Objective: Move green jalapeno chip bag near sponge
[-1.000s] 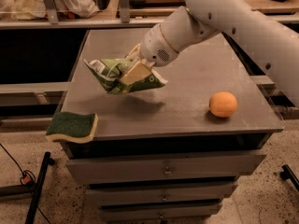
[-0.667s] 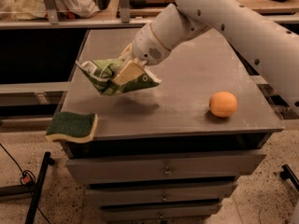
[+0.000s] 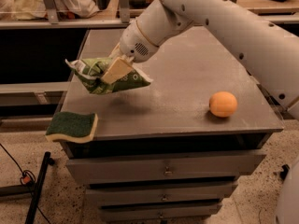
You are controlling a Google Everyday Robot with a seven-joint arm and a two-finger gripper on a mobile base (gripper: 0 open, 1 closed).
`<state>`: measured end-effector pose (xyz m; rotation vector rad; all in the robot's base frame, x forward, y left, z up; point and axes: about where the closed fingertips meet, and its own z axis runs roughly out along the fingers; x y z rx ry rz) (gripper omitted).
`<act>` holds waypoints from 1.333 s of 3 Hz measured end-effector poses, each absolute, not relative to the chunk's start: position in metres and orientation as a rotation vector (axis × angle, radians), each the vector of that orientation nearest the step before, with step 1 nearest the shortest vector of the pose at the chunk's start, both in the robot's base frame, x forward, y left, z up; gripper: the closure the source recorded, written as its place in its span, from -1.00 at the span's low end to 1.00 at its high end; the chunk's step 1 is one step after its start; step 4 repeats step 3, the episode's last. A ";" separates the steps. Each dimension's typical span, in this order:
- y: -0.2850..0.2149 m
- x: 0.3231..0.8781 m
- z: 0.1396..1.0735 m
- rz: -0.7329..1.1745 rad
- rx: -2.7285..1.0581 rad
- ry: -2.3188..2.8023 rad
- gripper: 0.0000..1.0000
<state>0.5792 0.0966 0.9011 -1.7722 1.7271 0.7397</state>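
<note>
Above left side of cabinet top [image 3: 187,73], gripper [image 3: 116,70] is releasing chip bag [image 3: 95,82] aloft, shifted further left than before, nearer sponge [image 3: 72,125]; orange [image 3: 223,104] unmoved.

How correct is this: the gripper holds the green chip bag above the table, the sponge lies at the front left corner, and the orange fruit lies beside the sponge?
Not quite. The camera view shows the orange fruit far from the sponge, near the right edge of the table. The gripper is releasing the green chip bag above the table.
</note>
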 end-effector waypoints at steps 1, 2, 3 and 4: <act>0.112 0.571 0.901 0.809 -1.800 1.716 -0.74; 0.114 0.570 0.900 0.811 -1.804 1.714 -1.00; 0.114 0.570 0.900 0.811 -1.804 1.714 -1.00; 0.114 0.570 0.900 0.811 -1.804 1.714 -1.00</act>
